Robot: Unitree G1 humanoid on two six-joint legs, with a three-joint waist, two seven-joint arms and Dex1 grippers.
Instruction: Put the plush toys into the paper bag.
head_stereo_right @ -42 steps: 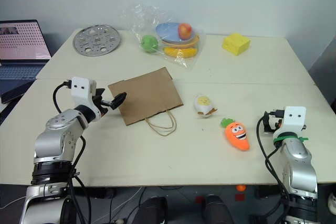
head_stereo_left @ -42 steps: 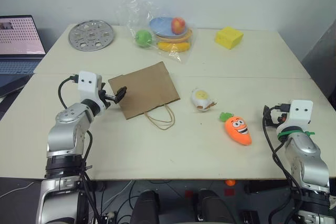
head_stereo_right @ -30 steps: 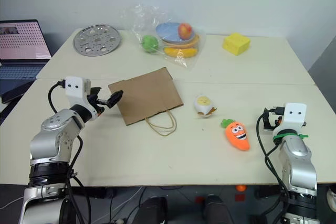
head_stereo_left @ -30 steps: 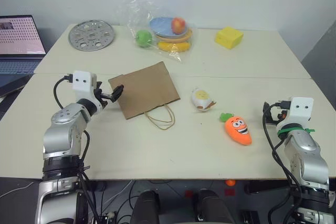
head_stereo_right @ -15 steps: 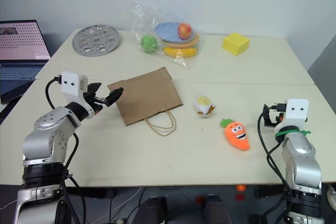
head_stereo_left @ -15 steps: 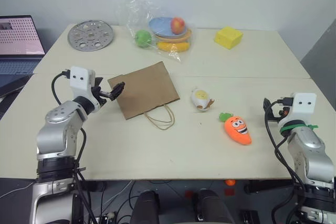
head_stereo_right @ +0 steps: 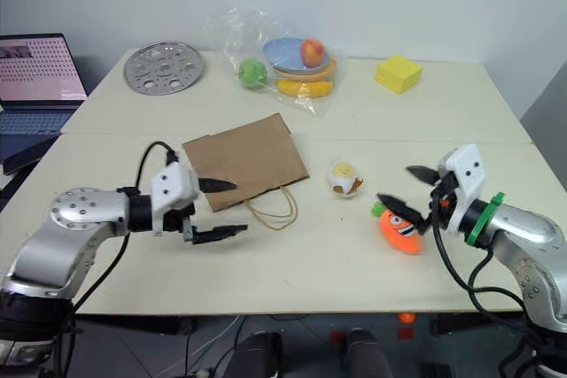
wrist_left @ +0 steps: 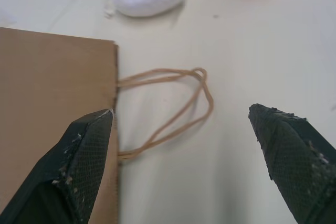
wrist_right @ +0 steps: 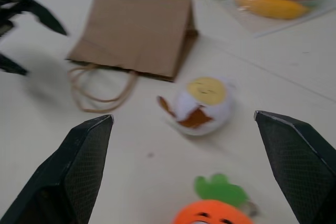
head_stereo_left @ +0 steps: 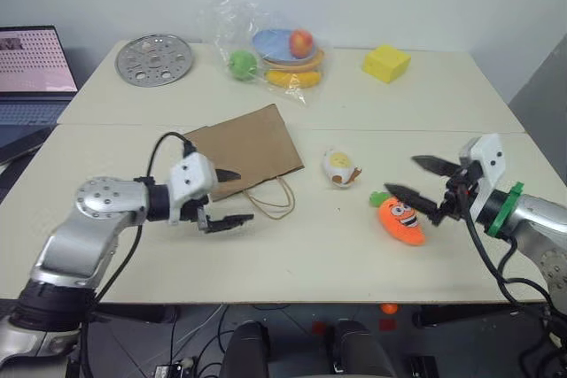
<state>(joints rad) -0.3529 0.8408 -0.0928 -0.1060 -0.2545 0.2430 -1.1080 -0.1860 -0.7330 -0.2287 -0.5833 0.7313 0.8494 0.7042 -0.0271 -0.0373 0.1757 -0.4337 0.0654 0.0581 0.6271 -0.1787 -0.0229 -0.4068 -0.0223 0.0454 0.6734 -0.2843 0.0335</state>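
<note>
Left gripper point(head_stereo_left: 229, 196), fingers spread, at paper bag's point(head_stereo_left: 241, 150) 6 o'clock; right gripper point(head_stereo_left: 415, 178), fingers spread, over carrot point(head_stereo_left: 401, 219).

Bare tabletop point(head_stereo_left: 310, 245) between paper bag point(head_stereo_left: 241, 150), white-and-yellow toy point(head_stereo_left: 340, 167) and carrot point(head_stereo_left: 400, 219).

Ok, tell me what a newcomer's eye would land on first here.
The bright orange carrot toy near the table's right front, with the open right gripper poised just over it. Next, the flat brown paper bag in the middle, handles toward the robot, the open left gripper at its mouth end. Between them lies the white-and-yellow toy.
</note>
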